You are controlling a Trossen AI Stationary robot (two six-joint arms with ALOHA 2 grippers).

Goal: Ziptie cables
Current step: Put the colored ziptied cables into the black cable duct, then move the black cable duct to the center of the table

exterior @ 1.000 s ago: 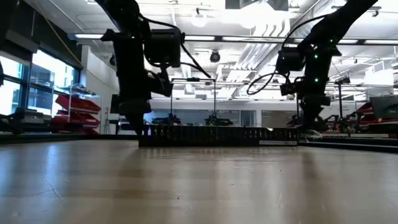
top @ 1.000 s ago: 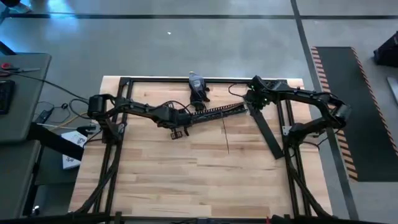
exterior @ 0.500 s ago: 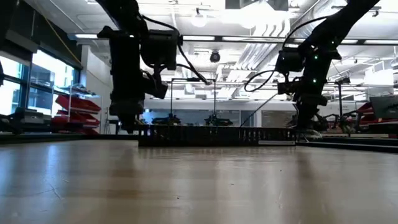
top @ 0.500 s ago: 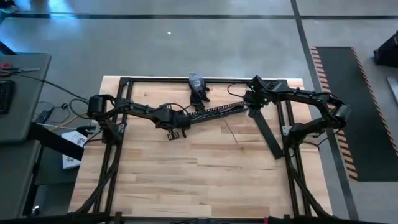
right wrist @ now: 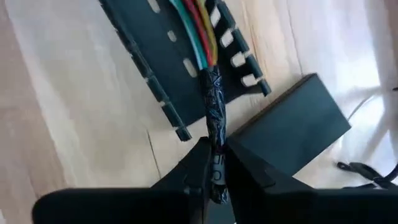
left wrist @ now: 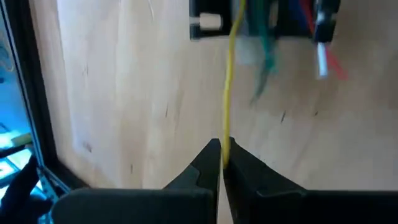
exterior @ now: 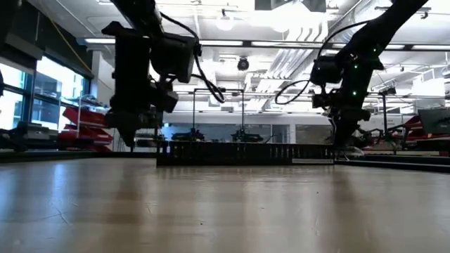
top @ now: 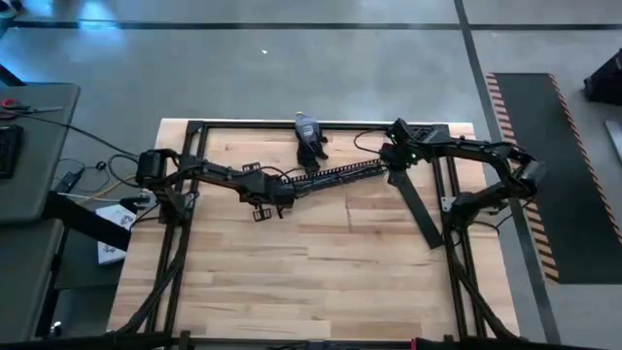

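From above, the left hand [top: 260, 207] is at the left end of the black duct [top: 335, 176], the right hand [top: 397, 173] at its right end, on the bench [top: 292, 282]. In the left wrist view, the fingers are closed on a yellow strand of the cables [left wrist: 227, 93]. In the right wrist view, the fingers pinch the taped bundle; coloured strands lie inside the duct.

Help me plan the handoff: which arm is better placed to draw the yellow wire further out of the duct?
Left. Its end effector is shut on the yellow wire; the right end effector grips the taped bundle at the duct.

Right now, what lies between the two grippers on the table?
In the high view, the black comb-edged duct spans from the left gripper to the right gripper, with coloured wires lying inside it.
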